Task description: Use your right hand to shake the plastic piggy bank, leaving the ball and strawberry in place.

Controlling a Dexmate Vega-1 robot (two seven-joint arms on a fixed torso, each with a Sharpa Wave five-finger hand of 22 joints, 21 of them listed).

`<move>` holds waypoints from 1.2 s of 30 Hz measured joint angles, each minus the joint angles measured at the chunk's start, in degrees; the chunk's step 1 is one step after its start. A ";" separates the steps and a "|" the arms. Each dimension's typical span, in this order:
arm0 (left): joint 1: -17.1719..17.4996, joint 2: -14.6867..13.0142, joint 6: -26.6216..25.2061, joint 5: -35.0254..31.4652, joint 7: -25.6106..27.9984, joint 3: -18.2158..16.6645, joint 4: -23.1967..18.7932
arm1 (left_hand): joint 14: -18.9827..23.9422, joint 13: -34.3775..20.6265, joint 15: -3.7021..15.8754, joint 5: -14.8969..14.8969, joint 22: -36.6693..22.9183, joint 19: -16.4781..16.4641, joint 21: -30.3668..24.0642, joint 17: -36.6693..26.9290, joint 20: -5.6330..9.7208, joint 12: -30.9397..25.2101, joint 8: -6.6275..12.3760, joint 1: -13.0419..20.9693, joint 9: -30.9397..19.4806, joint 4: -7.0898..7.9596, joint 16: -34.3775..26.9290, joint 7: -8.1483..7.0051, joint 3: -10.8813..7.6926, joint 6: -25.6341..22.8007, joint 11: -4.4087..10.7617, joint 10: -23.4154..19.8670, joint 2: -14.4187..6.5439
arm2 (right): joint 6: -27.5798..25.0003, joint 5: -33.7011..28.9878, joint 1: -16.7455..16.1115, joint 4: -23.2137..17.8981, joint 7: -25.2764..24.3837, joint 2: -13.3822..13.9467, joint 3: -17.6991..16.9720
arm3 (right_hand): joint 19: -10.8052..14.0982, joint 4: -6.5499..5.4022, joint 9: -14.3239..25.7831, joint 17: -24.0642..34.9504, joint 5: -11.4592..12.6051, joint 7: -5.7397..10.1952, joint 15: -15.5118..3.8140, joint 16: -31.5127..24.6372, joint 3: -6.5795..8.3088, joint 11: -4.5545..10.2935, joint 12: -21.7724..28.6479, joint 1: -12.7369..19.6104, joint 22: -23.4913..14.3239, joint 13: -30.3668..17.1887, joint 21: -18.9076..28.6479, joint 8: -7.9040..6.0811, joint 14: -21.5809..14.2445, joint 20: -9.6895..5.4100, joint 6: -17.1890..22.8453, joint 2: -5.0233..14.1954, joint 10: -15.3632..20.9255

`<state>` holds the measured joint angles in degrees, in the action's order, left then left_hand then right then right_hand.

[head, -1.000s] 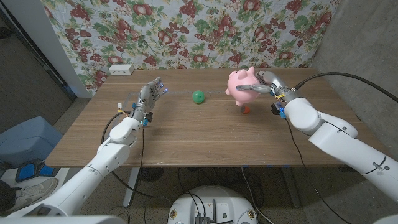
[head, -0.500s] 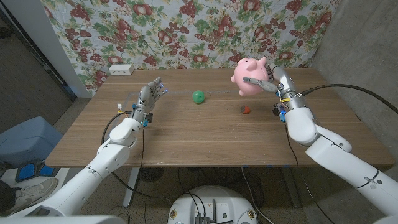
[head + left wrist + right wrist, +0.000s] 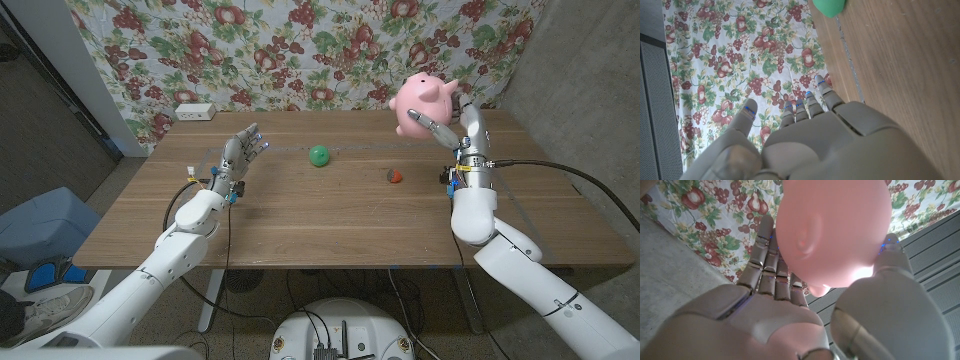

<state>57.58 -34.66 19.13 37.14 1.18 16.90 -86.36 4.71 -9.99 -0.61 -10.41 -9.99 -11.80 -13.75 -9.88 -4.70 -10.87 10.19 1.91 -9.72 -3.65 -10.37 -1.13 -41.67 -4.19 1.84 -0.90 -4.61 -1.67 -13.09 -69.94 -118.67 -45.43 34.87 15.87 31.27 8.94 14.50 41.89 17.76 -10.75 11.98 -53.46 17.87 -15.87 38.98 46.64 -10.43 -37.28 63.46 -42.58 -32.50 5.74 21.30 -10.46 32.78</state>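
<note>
My right hand [image 3: 461, 122] grips the pink plastic piggy bank [image 3: 422, 104] and holds it high above the table's far right part, forearm upright. In the right wrist view the piggy bank [image 3: 832, 230] fills the space between my fingers [image 3: 767, 255] and thumb. The green ball [image 3: 318, 155] lies on the table's far middle; its edge [image 3: 830, 7] also appears in the left wrist view. The small red strawberry [image 3: 395, 176] sits on the table to the ball's right. My left hand [image 3: 241, 155] stands raised over the table's left side, fingers apart, holding nothing.
A floral cloth [image 3: 300, 50] hangs behind the wooden table [image 3: 300, 220]. A white box [image 3: 194, 111] sits at the table's far left corner. A concrete wall [image 3: 590, 80] stands to the right.
My right hand has lifted the piggy bank higher and to the right, and the forearm has swung upright. The strawberry, partly covered by the piggy bank earlier, now lies uncovered. The left hand is still.
</note>
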 measured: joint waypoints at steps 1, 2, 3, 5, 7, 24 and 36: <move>0.01 -0.01 0.01 0.00 0.00 -0.01 -0.01 | 0.00 0.00 0.00 0.00 0.00 0.00 0.00 0.00 0.00 0.00 0.00 0.00 0.00 0.00 0.00 0.00 0.00 0.00 0.00 0.00 0.00 | 0.32 -0.24 -0.02 0.25 -0.48 -0.43 -0.02 | -0.01 0.00 0.00 0.00 0.00 0.00 0.00 0.00 0.00 0.00 0.00 0.00 0.00 0.00 0.00 0.00 0.00 0.01 0.00 0.00 0.00; 0.01 -0.02 0.02 0.00 0.00 -0.03 -0.02 | 0.00 0.00 0.00 0.00 0.00 0.00 0.00 0.00 0.00 0.00 0.00 0.00 0.00 0.00 0.00 0.00 0.00 0.00 0.00 0.00 0.00 | 0.83 -0.60 -0.05 0.62 -1.17 -1.06 -0.06 | -0.19 0.00 0.00 0.00 0.00 0.00 0.00 0.00 0.00 0.00 0.00 0.00 0.00 0.00 0.01 0.00 0.00 0.19 0.00 0.00 0.00; 0.03 -0.02 0.05 0.00 0.01 -0.04 -0.04 | 0.00 0.00 0.00 0.00 0.00 0.00 0.00 0.00 0.00 0.00 0.00 0.00 0.00 0.00 0.00 0.00 0.00 0.00 0.00 0.00 0.00 | 1.60 -1.07 -0.07 1.00 -2.17 -1.73 -0.10 | -0.20 0.00 0.00 0.00 0.00 0.00 0.00 0.00 0.00 0.00 0.00 0.00 0.01 0.00 0.01 0.00 0.00 0.20 0.00 0.00 0.00; 0.03 -0.04 0.06 0.00 0.01 -0.07 -0.05 | 0.00 0.00 0.00 0.00 0.00 0.00 0.21 0.00 0.00 0.00 0.00 0.00 0.00 0.00 0.00 0.00 0.00 0.00 0.00 0.00 0.00 | 2.65 -1.74 -0.10 1.62 -3.62 -2.96 -0.18 | -0.20 0.00 0.00 0.00 0.00 0.00 0.00 0.00 0.00 0.00 0.00 0.00 0.03 0.00 0.01 0.00 0.00 0.20 0.00 0.00 0.00; 0.04 -0.05 0.07 0.00 0.01 -0.09 -0.08 | 0.00 0.00 0.00 0.00 0.00 0.00 0.21 0.00 0.00 0.00 0.00 0.00 0.00 0.00 0.00 0.00 0.00 0.00 0.00 0.00 0.00 | 3.75 -2.37 -0.10 2.42 -5.01 -4.36 -0.25 | -0.20 0.00 0.00 0.00 0.00 0.00 0.00 0.00 0.00 0.00 0.00 0.00 0.05 0.00 0.01 0.00 0.00 0.20 0.00 0.00 0.00; 0.10 -0.12 0.09 0.00 0.00 -0.16 -0.24 | 0.00 0.00 0.00 0.00 0.00 -0.43 0.44 0.00 0.19 0.00 0.00 0.00 0.00 -0.24 0.00 0.00 -0.24 0.00 0.00 0.00 0.00 | 8.34 -5.13 -0.68 4.59 -8.28 -8.80 -1.15 | -0.20 0.00 0.00 0.00 0.00 0.00 0.00 0.00 0.00 0.00 0.00 0.00 0.04 0.00 0.01 0.00 0.00 0.20 0.00 0.00 0.00; 0.16 -0.15 -0.05 0.01 0.13 -0.18 -0.34 | 0.00 0.00 0.00 0.00 0.00 -0.42 0.44 0.00 0.19 0.00 0.00 0.00 0.00 -0.24 -0.01 0.00 -0.24 0.00 0.00 0.00 0.00 | 1.28 -2.64 -2.07 -0.86 4.68 -3.02 -3.04 | -0.19 0.00 0.00 0.00 0.00 0.00 0.10 0.00 0.00 -0.21 0.00 0.00 0.03 0.00 0.40 -0.01 -0.10 0.19 0.00 0.00 0.21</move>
<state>57.75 -34.81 19.08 37.14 1.31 16.72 -86.69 4.71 -9.99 -0.61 -10.41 -9.99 -12.22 -13.32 -9.88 -4.51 -10.87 10.19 1.91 -9.72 -3.89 -10.38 -1.13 -41.91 -4.19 1.84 -0.90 -4.61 -0.39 -15.73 -72.02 -119.53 -40.76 31.84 12.83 31.08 8.94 14.50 41.89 17.76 -10.76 12.08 -53.46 17.87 -16.08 38.98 46.64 -10.40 -37.28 63.86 -42.59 -32.60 5.94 21.30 -10.46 32.99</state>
